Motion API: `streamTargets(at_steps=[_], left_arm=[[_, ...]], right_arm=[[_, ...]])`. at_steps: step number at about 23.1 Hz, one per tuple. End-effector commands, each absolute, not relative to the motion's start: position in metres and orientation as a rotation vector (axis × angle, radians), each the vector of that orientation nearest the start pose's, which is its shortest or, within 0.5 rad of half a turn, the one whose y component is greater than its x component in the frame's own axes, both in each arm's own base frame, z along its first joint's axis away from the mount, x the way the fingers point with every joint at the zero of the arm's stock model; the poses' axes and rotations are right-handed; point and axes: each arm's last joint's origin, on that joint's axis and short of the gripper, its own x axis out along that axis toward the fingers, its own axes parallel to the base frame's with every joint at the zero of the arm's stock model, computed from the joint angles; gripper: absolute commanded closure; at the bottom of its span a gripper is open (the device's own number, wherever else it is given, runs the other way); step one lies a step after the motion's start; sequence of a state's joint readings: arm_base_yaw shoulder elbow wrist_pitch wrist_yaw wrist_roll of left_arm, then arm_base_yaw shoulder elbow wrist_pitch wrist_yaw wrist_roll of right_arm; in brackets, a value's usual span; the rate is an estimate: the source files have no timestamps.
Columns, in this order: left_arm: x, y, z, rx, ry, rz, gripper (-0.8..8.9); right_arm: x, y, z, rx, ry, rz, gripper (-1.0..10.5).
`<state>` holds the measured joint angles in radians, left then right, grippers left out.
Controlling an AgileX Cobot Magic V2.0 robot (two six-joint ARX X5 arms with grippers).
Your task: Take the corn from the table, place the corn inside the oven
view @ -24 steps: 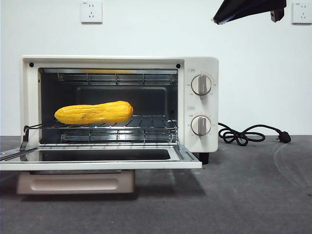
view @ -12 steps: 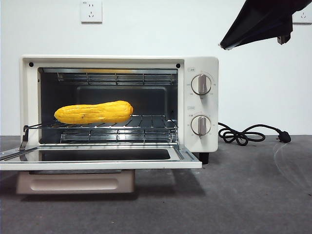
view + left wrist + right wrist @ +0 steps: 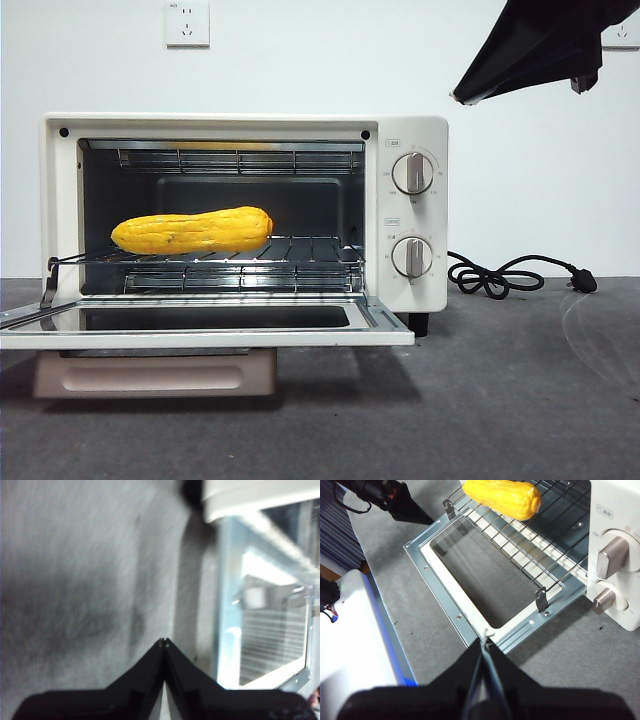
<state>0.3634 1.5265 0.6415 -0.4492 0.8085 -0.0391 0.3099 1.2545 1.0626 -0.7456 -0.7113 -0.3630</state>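
We see the bumpy yellow-orange corn cob (image 3: pixel 192 231) resting on the cream-white boxy oven's (image 3: pixel 415 135) wire rack, placement apparently done, so the left gripper (image 3: pixel 163 642) and right gripper (image 3: pixel 485 640) are both clenched on nothing.

Matt table (image 3: pixel 500 400); seemingly glossy oven (image 3: pixel 420 130); metal rack (image 3: pixel 300 250).

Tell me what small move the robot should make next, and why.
Probably bring the left gripper under the open door to swing it up. The corn already lies on the rack inside the oven, both grippers are shut and empty, and the left gripper waits beside the door.
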Motion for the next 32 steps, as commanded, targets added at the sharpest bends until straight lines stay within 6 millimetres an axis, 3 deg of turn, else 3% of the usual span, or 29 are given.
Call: streamTargets(at_steps=[1,9,17,32], left_arm=[[0.224,0.059,0.125,-0.789,1.169,-0.363,8.22],[0.223,0.039,0.112,-0.676,1.331,-0.368,8.22],[0.222,0.02,0.11,-0.692,1.362,-0.533,8.23],[0.247,0.023,0.148,-0.695,1.311,-0.661,8.22]], right_arm=[[0.226,0.093,0.29,-0.105,0.784,1.102,9.6],[0.226,0.093,0.29,-0.106,0.779,1.103,9.6],[0.226,0.093,0.29,-0.107,0.775,1.102,9.6],[0.226,0.093,0.29,-0.106,0.782,1.102,9.6]])
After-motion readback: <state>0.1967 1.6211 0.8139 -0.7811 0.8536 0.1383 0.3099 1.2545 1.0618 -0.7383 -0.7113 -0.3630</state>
